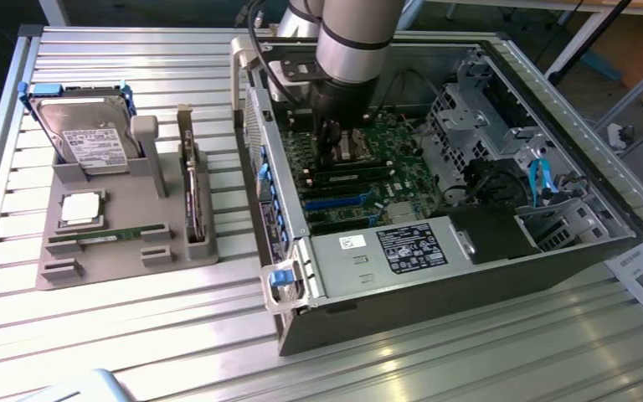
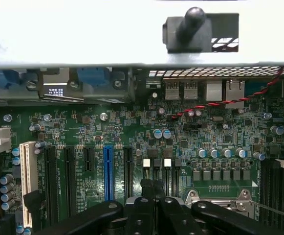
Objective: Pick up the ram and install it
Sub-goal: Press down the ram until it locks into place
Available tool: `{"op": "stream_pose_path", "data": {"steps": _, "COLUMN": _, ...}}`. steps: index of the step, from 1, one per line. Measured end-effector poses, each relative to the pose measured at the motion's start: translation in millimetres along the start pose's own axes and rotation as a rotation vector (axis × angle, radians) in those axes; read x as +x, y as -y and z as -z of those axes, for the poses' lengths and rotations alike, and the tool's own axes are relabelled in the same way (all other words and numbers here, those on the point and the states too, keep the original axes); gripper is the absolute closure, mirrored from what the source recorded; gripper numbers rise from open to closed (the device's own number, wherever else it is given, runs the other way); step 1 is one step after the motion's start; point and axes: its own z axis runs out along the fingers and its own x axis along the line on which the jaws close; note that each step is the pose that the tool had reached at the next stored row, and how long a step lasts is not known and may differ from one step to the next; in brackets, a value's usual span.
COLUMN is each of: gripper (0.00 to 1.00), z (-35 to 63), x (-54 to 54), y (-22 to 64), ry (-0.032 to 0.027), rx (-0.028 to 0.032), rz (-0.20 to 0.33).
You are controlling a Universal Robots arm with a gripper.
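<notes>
Fingers (image 2: 154, 203) sit pressed together, dark pads meeting with nothing I can see between them, hovering low over the motherboard (image 2: 132, 142) just beside the blue expansion slot (image 2: 108, 171). From the exterior view I see the arm (image 1: 350, 50) reaching down into the open computer case (image 1: 434, 209), which lies on the slatted worktop (image 1: 131, 335). Well apart, at the exterior view's left, a grey holder tray (image 1: 120, 251) carries a hard drive (image 1: 87, 134) at its far end, a square silver processor chip (image 1: 81, 209), an upright dark card (image 1: 193, 193), and the ram (image 1: 104, 239) lying flat in its slot, untouched.
</notes>
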Motion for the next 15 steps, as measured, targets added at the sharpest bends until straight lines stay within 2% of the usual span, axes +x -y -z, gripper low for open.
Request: {"op": "stream_pose_path", "data": {"steps": 15, "gripper": 0.90, "z": -8.6, "x": 0.5, "y": -0.2, "ry": -0.0005, "rx": -0.0005, "rz": 0.000}}
